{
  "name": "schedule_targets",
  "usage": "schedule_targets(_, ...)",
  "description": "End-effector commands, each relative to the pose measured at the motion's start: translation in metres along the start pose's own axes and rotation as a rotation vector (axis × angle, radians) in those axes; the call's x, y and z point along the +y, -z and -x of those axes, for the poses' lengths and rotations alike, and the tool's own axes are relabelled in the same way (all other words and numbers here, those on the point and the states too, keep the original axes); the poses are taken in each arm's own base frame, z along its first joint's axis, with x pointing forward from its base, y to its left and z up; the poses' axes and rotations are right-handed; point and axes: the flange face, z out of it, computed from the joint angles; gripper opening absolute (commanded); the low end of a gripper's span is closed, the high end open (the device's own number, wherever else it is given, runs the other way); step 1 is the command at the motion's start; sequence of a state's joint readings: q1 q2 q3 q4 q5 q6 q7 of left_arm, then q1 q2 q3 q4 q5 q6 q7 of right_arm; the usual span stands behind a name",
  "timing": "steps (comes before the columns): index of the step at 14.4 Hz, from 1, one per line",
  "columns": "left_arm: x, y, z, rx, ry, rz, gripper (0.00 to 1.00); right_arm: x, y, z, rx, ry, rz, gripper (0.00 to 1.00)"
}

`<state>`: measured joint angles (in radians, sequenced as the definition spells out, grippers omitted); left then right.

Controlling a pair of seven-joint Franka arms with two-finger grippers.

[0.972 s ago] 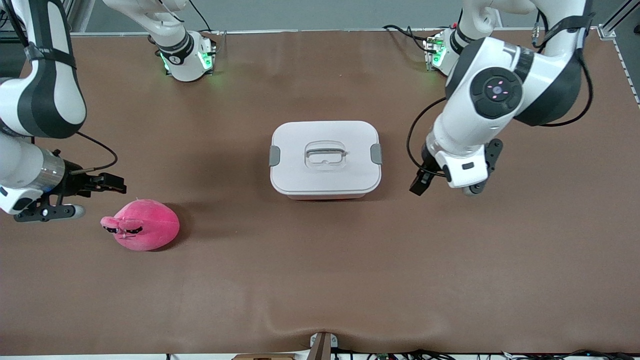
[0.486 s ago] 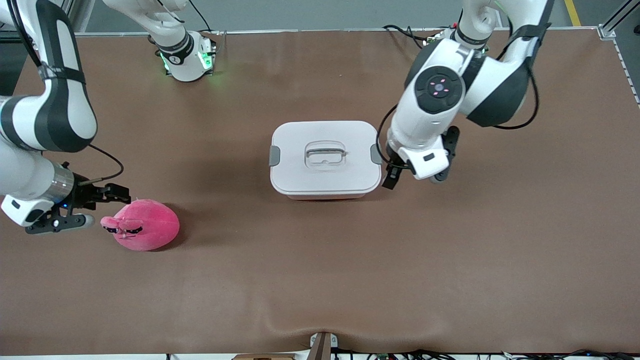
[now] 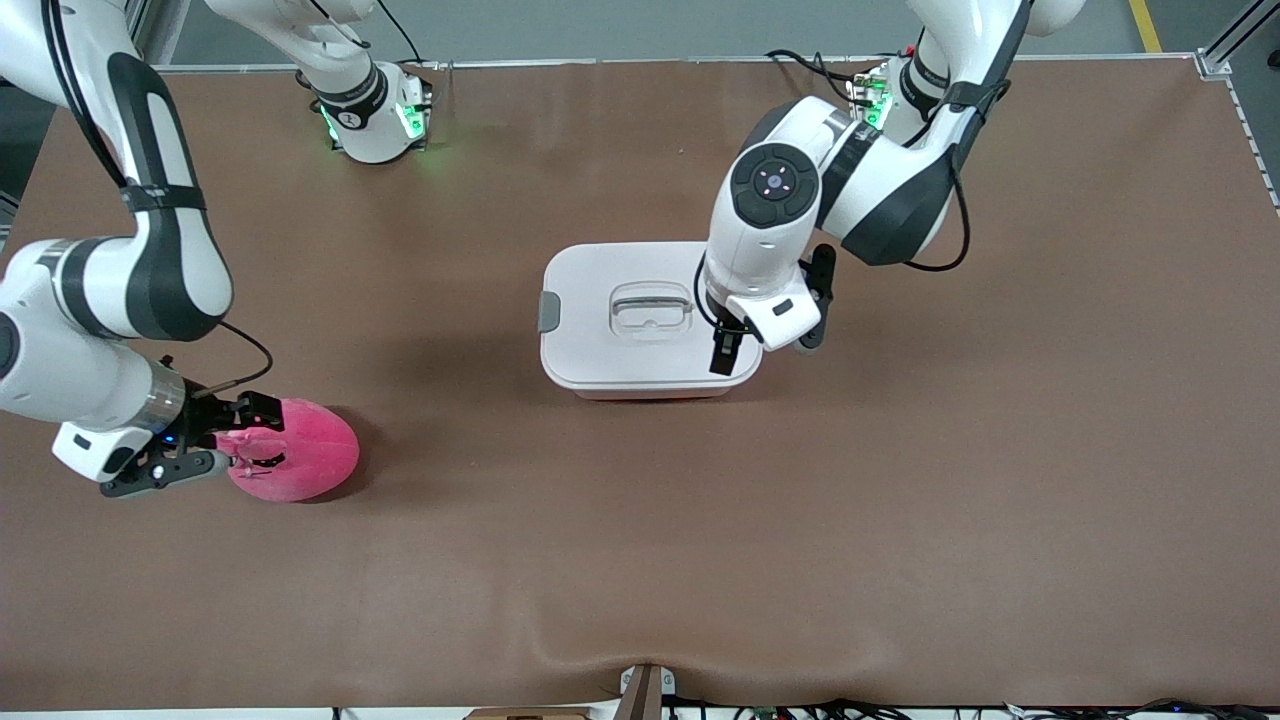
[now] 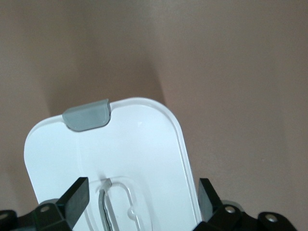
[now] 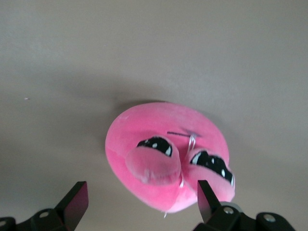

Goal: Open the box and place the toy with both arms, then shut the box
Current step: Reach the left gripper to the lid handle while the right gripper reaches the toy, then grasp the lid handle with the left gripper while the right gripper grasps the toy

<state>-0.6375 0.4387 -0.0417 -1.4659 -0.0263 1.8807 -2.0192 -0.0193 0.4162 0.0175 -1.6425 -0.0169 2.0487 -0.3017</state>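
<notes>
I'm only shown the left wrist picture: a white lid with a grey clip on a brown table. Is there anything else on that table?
Observer: Yes. A pink plush toy lies toward the right arm's end, nearer the front camera than the box.
Operator: Is anything near that toy?
Observer: The right claw is well above the toy's snout end, fingers open, not closed.
Operator: And the claw whose camera I'm looking through?
Observer: The left claw hangs open over the lid's end toward the left arm's base.
Operator: Does the lid have just that one clip?
Observer: One grey clip shows; the arm covers the end where another might sit.
</notes>
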Motion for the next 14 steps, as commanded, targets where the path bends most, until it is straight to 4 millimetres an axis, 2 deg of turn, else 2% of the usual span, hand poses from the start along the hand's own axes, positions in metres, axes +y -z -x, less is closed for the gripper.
schedule_targets(1,0.0,0.002,0.018,-0.026,0.044,0.021,1.0,-0.005,0.0,-0.007,-0.003,0.097,0.061,1.0)
schedule_targets(4,-0.007,-0.006,0.04,-0.034,0.098,0.033,1.0,-0.004,-0.011,-0.009,-0.007,0.172,0.061,1.0)
schedule_targets(6,-0.014,-0.014,0.057,-0.035,0.134,0.03,1.0,-0.005,-0.028,-0.009,-0.019,0.18,0.054,1.0)
schedule_targets(9,-0.025,-0.035,0.085,-0.027,0.195,0.026,1.0,-0.007,-0.032,-0.009,-0.025,0.183,0.052,1.0)
schedule_targets(13,-0.029,-0.053,0.095,-0.025,0.262,0.008,1.0,-0.008,-0.036,-0.009,-0.029,0.185,0.05,1.0)
schedule_targets(14,-0.03,-0.053,0.097,-0.023,0.279,0.01,1.0,-0.008,-0.043,-0.007,-0.042,0.184,0.045,1.0)
